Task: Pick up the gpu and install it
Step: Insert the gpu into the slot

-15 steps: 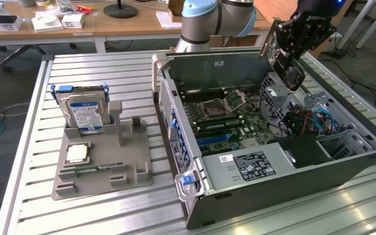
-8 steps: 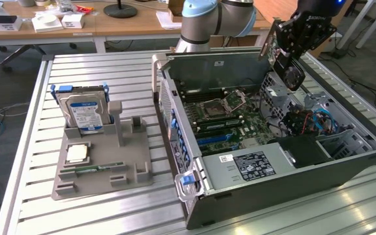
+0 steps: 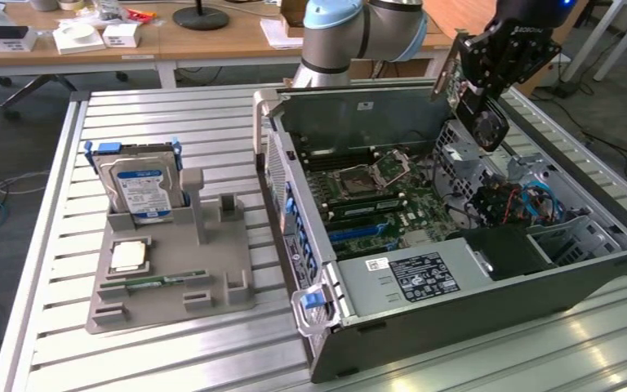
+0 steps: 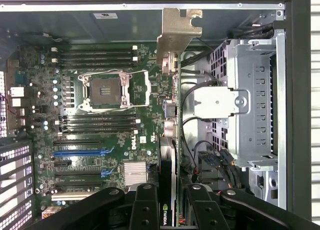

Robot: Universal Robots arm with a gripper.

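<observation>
Fingers (image 4: 145, 210) of matte black on my hand (image 4: 171, 197) are clenched on the gpu (image 3: 479, 114), a thin green card with a round black fan and a bent silver bracket (image 4: 177, 30), hanging edge-down in the air over the open case (image 3: 488, 282) at about one o'clock in the exterior view. I see that grey steel case lying on a ribbed aluminium worktop (image 3: 161, 359), a grey plastic fixture (image 3: 172, 290) propping a blue-labelled hard drive (image 3: 140, 188) at nine o'clock, and wooden desks (image 3: 215, 45) at twelve.
</observation>
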